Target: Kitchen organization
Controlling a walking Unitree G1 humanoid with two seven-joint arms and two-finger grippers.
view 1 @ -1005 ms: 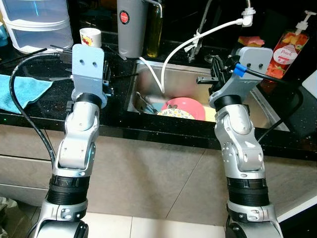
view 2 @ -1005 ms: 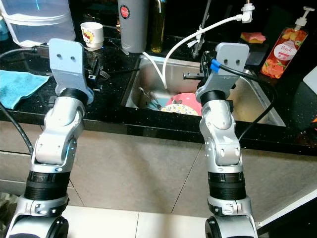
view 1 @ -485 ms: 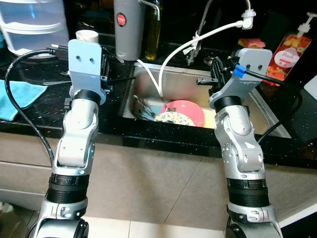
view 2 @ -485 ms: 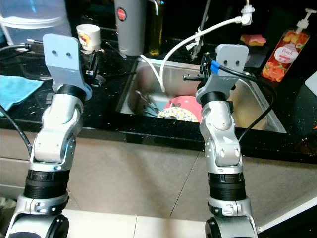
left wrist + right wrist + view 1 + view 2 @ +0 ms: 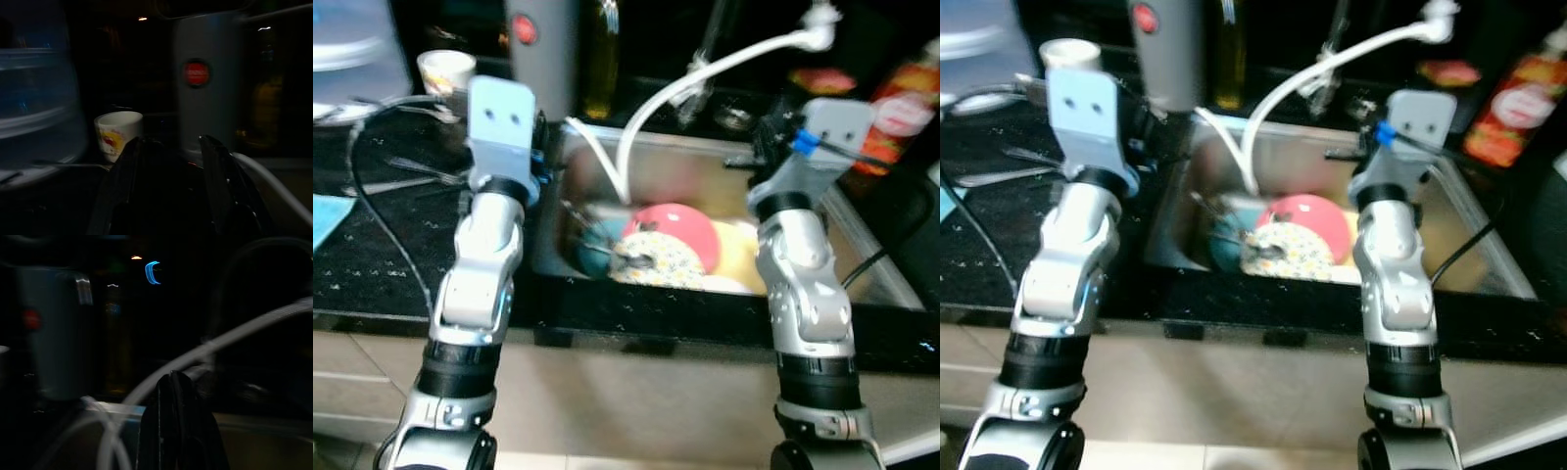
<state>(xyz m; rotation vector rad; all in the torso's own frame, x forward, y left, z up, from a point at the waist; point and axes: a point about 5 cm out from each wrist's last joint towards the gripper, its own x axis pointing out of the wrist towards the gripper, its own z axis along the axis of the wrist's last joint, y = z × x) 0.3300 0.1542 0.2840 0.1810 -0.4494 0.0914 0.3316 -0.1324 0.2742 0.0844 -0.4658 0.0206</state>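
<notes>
We are holding left gripper [image 5: 171,161] parted, right gripper [image 5: 171,396] pressed together, empty; sink [image 5: 862,279] dishes waiting at 12 o'clock.

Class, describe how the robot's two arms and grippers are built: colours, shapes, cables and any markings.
Both arms are silver jointed segments with black ribbed collars low down. Each wrist carries a pale blue-grey plate; two dark holes mark the left one. The left gripper and right gripper have long black fingers. A black cable loops beside the left arm; the right arm's cable has a blue connector.
</notes>
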